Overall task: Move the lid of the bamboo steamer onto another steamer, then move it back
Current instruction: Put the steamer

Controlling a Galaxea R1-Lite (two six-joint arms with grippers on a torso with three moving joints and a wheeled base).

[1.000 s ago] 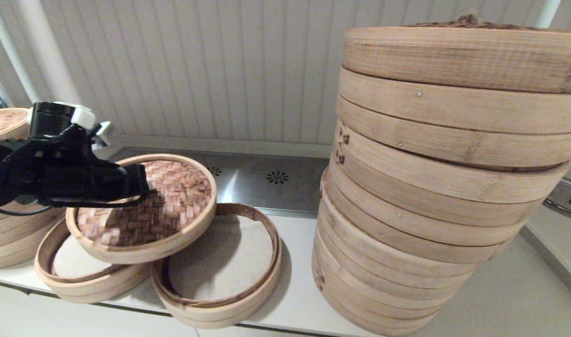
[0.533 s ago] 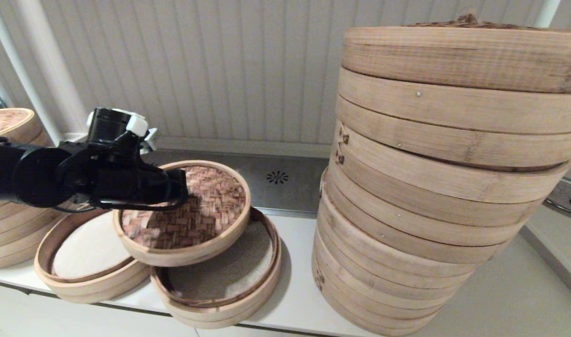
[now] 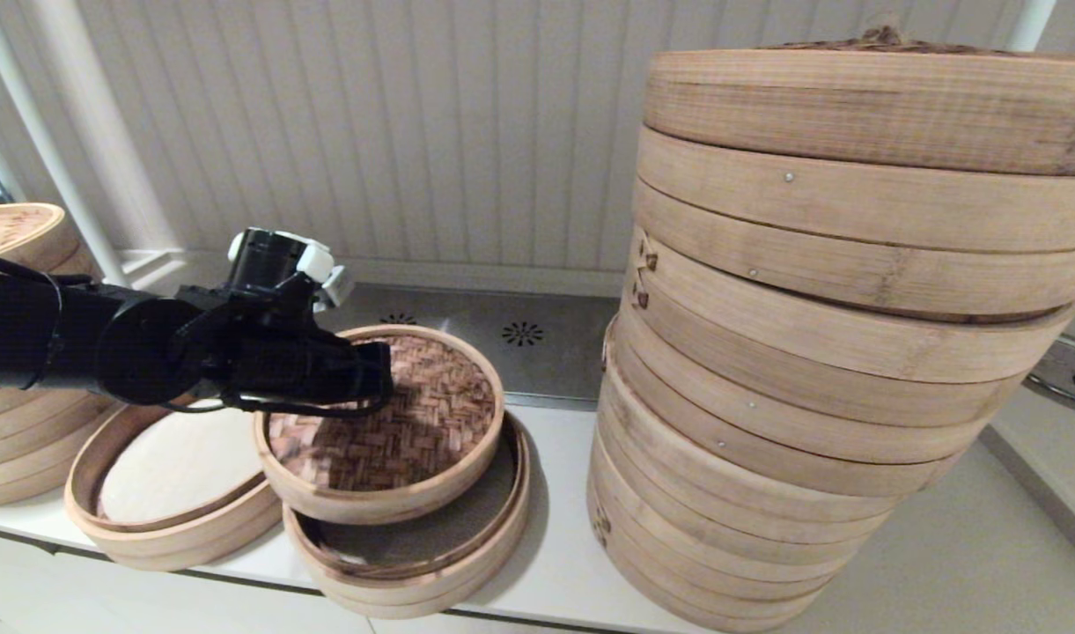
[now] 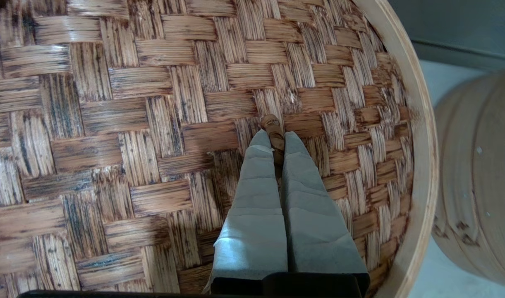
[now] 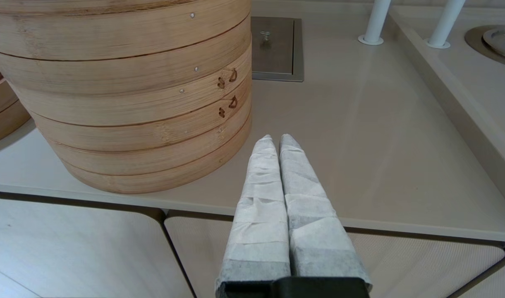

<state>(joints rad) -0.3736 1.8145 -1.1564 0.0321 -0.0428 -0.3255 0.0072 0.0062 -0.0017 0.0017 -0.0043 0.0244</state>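
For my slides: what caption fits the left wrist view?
Left gripper pinches the centre loop of the bamboo steamer lid.

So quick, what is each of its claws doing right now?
Left gripper: shut on the little loop of the woven lid, holding it above a basket.
Right gripper: shut, empty.
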